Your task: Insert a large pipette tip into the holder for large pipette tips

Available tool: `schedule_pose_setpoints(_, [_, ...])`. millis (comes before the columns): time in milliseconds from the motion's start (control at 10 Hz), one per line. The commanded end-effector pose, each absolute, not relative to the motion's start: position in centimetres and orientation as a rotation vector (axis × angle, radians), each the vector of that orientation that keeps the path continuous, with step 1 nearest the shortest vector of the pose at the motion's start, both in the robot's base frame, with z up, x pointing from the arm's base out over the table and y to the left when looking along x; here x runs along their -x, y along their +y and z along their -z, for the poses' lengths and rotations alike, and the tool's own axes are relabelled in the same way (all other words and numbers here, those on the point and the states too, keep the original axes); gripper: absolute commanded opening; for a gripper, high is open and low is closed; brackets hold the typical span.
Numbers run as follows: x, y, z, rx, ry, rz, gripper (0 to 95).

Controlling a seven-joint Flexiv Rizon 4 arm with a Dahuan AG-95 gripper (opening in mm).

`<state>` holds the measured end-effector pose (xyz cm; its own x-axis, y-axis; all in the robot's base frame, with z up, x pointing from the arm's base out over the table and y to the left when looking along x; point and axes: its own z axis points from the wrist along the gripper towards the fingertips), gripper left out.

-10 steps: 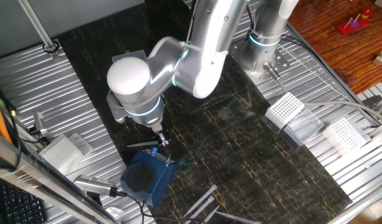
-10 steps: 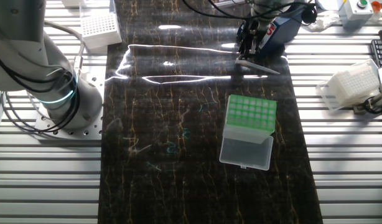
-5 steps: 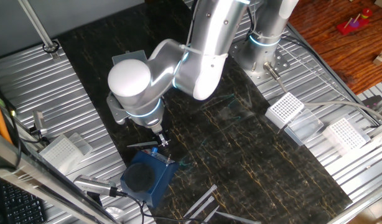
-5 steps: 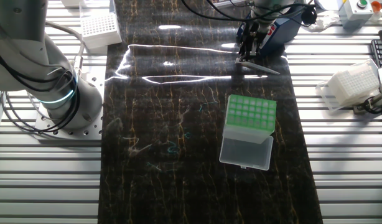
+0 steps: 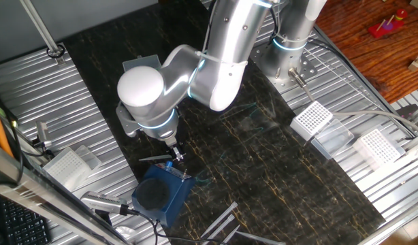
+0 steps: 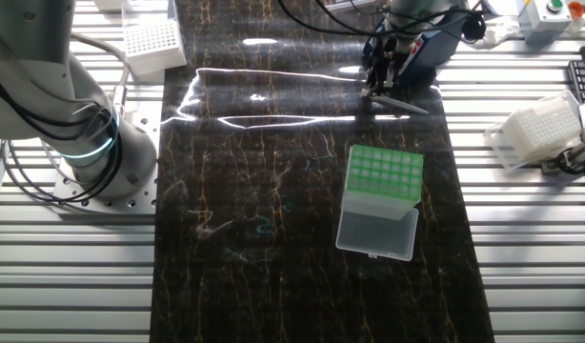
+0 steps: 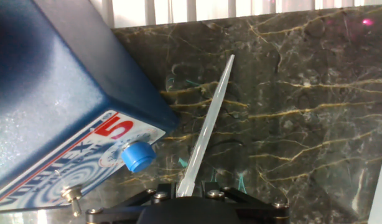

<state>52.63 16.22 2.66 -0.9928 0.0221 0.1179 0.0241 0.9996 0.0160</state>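
The large pipette tip (image 7: pixel 206 127) is a long translucent cone lying on the dark marble, and its wide end sits between my fingers. My gripper (image 7: pixel 188 188) is shut on that wide end. In the other fixed view my gripper (image 6: pixel 380 82) stands at the far edge of the mat, and the pipette tip (image 6: pixel 399 102) points right from it. The holder for large pipette tips (image 6: pixel 385 173), with its green grid top, stands nearer on the mat, well apart from the gripper. In one fixed view the gripper (image 5: pixel 175 154) holds the tip (image 5: pixel 156 158); the arm hides the holder there.
A dark blue block (image 7: pixel 54 93) with a round black top (image 5: pixel 153 193) sits right beside the gripper. White perforated racks (image 5: pixel 312 120) (image 5: pixel 376 146) (image 6: pixel 150 40) (image 6: pixel 540 129) stand on the metal slats. The holder's open clear lid (image 6: pixel 376 233) lies in front of it.
The arm has shifted only very slightly. The gripper stays at the tip's wide end and the tip lies in the same place.
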Motion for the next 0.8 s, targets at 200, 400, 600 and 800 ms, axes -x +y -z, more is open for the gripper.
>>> schedule_pose_setpoints(200, [-52.71, 16.14, -2.33, 0.058, -3.039, 0.021, 19.0])
schedule_pose_setpoints(400, [-52.77, 16.1, -2.1, 0.074, -3.047, 0.021, 19.0])
schedule_pose_setpoints(600, [-52.87, 16.04, -1.77, 0.087, -3.052, 0.021, 19.0])
schedule_pose_setpoints(800, [-52.94, 15.99, -1.48, 0.089, -3.054, 0.018, 19.0])
